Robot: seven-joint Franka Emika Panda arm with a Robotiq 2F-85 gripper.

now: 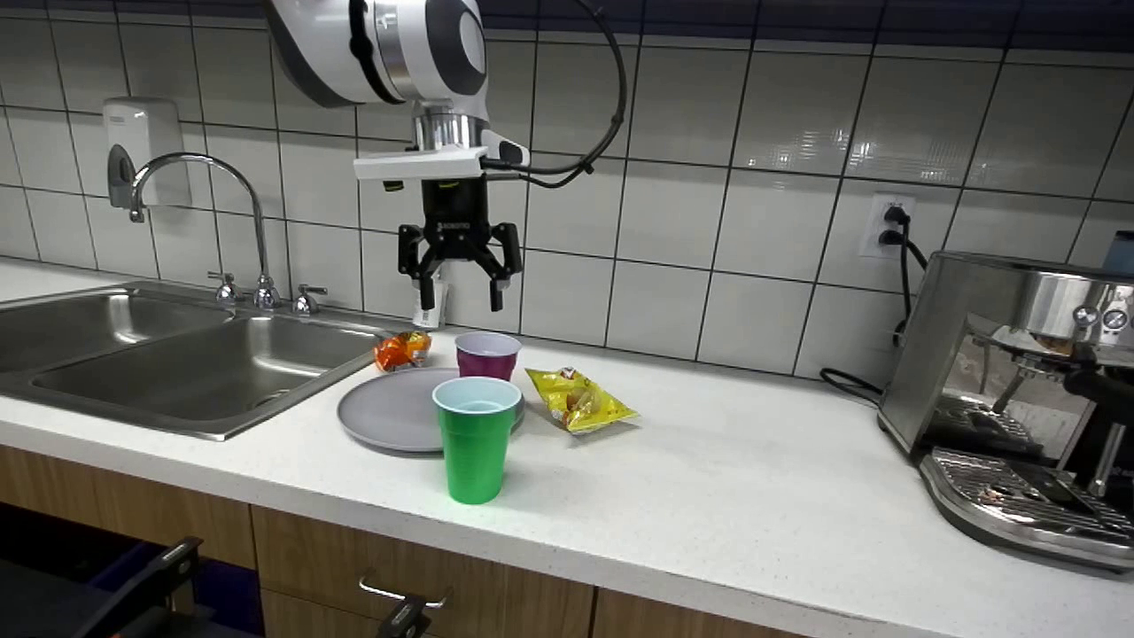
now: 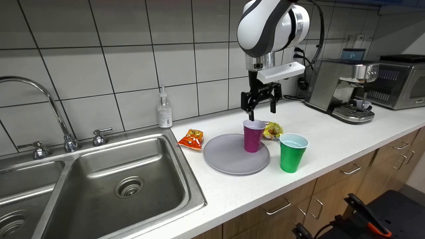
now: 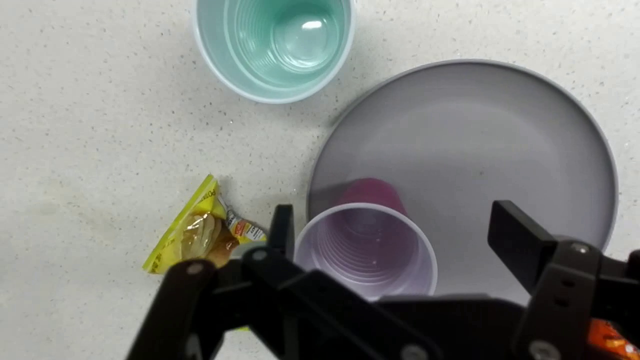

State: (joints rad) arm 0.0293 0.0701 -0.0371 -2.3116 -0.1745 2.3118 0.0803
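Inspecting an exterior view, we find the hand (image 1: 462, 297) spread wide, its fingers (image 1: 496, 295) gripping nothing, above and apart from a purple cup (image 1: 489, 361). A green cup (image 1: 478, 452) stands upright on the bench (image 1: 753, 478), and a grey plate (image 1: 385, 416) lies behind it from this side. In an exterior view we record an orange packet (image 2: 192, 139) between that plate and the sink (image 2: 99, 192); the purple cup stands upright on the plate, near its edge. In the wrist view we observe the mouth of the purple cup showing between the fingers, much nearer one than the other, with a yellow packet (image 3: 197, 235) beside the plate. As to progress, we judge that no hold is established and no item is raised. One cup is on the plate; the green cup and both packets are off it. Closing on any item is, in our judgement, left undone.
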